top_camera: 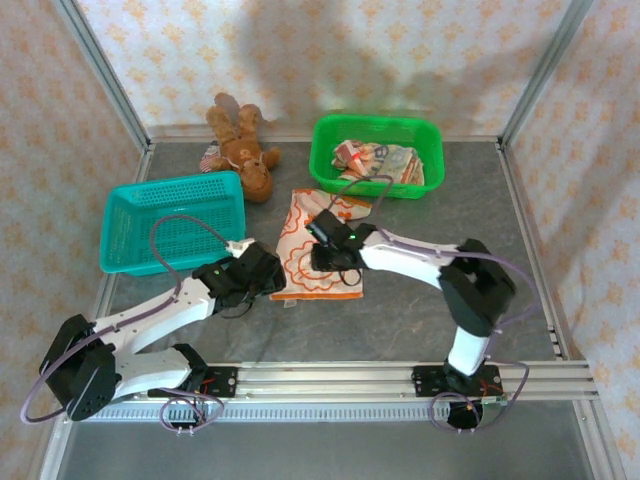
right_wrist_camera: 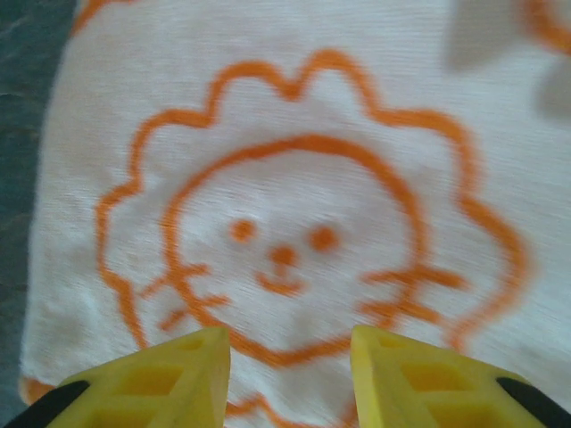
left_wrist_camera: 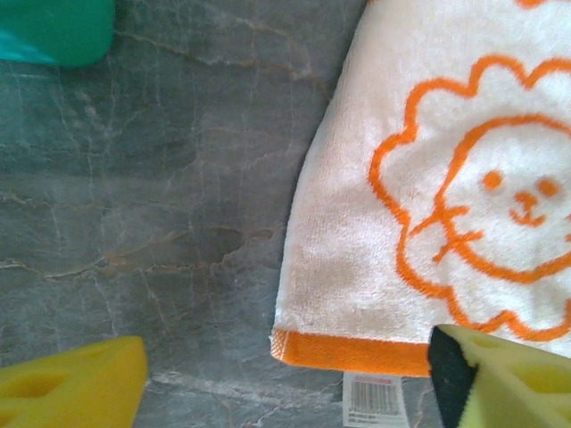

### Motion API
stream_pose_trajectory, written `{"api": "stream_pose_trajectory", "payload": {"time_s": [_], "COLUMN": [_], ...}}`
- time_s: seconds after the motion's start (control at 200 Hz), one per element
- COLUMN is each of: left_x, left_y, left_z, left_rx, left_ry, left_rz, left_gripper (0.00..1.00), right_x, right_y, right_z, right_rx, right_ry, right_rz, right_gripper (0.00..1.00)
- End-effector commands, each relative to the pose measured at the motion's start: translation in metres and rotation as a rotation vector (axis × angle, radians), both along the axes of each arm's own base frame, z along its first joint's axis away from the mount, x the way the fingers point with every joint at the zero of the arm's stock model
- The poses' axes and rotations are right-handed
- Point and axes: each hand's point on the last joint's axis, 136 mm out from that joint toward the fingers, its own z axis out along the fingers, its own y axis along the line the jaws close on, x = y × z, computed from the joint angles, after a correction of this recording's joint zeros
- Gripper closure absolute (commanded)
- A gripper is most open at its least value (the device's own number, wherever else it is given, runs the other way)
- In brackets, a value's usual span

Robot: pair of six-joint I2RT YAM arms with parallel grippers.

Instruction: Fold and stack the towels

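A: How is the white terry towel with orange lion outlines (top_camera: 318,228) going to handle?
B: Light, soft and limp, I am judging. It is lying flat on the grey marbled table (top_camera: 420,315). I am suggesting a pinch at the orange hem (left_wrist_camera: 348,350) corner.
A: And the grippers?
B: The left gripper (top_camera: 272,282) is gaping wide at that corner. The right gripper (right_wrist_camera: 290,357) is hovering over the towel's middle, slightly parted and empty. The left wrist view is showing a white label (left_wrist_camera: 375,399), small but visible from above too.

**Two baskets and a bear on a grey table**

A teal mesh basket (top_camera: 175,225) sits on the grey marbled table (top_camera: 400,315), to the left of and beyond the left gripper (top_camera: 272,285). A green basket (top_camera: 375,122) stands beyond the right gripper (top_camera: 336,266), slightly to its right. A brown teddy bear (top_camera: 243,150) lies beyond both grippers, between the baskets.
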Motion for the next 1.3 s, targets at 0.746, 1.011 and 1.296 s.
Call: {"api": "stream_pose_trajectory", "payload": {"time_s": [0.746, 1.011, 1.296], "left_x": [-0.006, -0.007, -0.006], "left_y": [-0.025, -0.027, -0.035], "left_z": [-0.065, -0.08, -0.076], "left_rx": [0.075, 0.106, 0.108], "left_ry": [0.17, 0.196, 0.183], "left_rz": [-0.103, -0.112, -0.118], "left_gripper": [0.64, 0.67, 1.0], "right_x": [-0.069, -0.067, -0.063], "right_y": [-0.074, -0.065, -0.065], "right_z": [-0.05, -0.068, -0.059], "right_rx": [-0.084, -0.111, -0.105], "right_ry": [0.103, 0.129, 0.095], "right_rz": [-0.098, -0.074, -0.071], "right_gripper": [0.6, 0.61, 1.0]}}
